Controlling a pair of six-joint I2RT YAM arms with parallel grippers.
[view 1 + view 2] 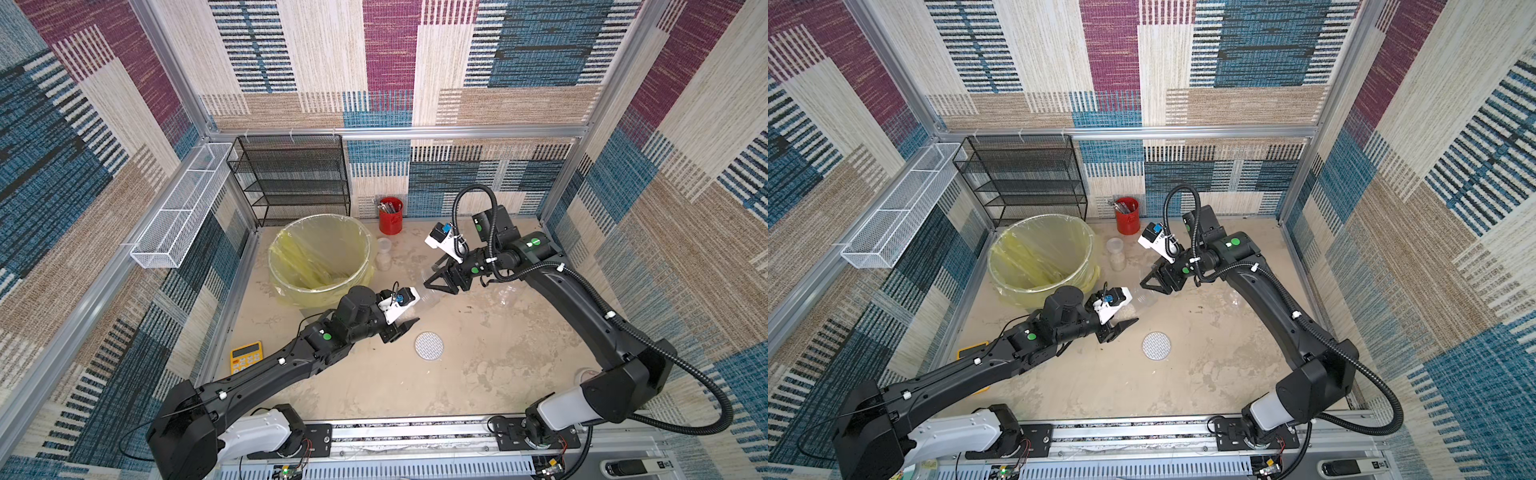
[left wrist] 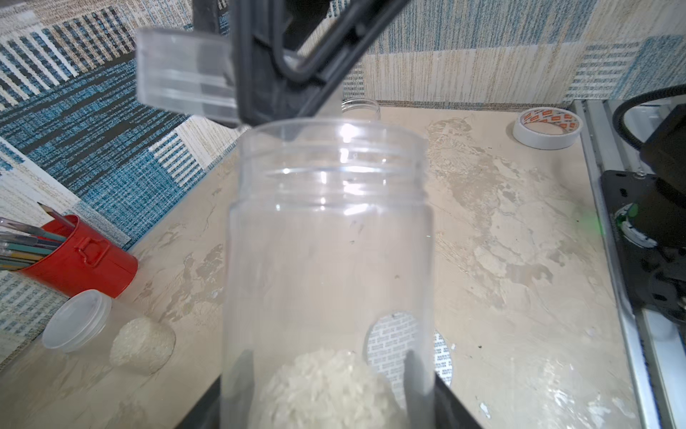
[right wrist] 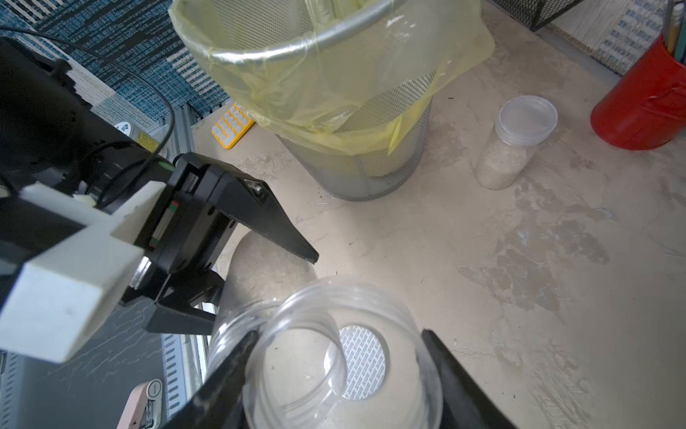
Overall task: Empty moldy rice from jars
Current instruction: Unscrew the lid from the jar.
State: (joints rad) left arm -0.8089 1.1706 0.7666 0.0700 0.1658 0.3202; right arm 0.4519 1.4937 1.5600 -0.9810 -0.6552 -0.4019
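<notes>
Three clear round jars show. The held jar (image 2: 330,241) is tipped far over above the surface (image 1: 478,374), with its base end clamped in the left hand (image 2: 326,358). Its long axis runs from that hand toward the right hand (image 3: 339,334), and its threaded mouth is open and points that way. Off-white rice (image 2: 319,393) is heaped at the base end between the fingers, and the remainder of the wall is see-through.

The right hand is clamped on one clear lid (image 2: 182,70), which is off the mouth and near it.

The small jar (image 3: 505,163) stands upright on the surface just beside the bin (image 3: 297,46) and near the red cup (image 1: 390,216). Its long axis is vertical, a second lid (image 3: 527,119) caps it, and pale rice fills its lower part.

Of the third jar (image 2: 361,107) only the open rim shows past the held jar. It is too faint in both top views to tell its pose.

Also on the surface are one round patterned disc (image 1: 429,345) near the left hand, one yellow calculator (image 1: 246,356) beside the left arm, and one tape roll (image 2: 545,126). The bin is a single mesh one with a yellow liner, and the cup holds pens
</notes>
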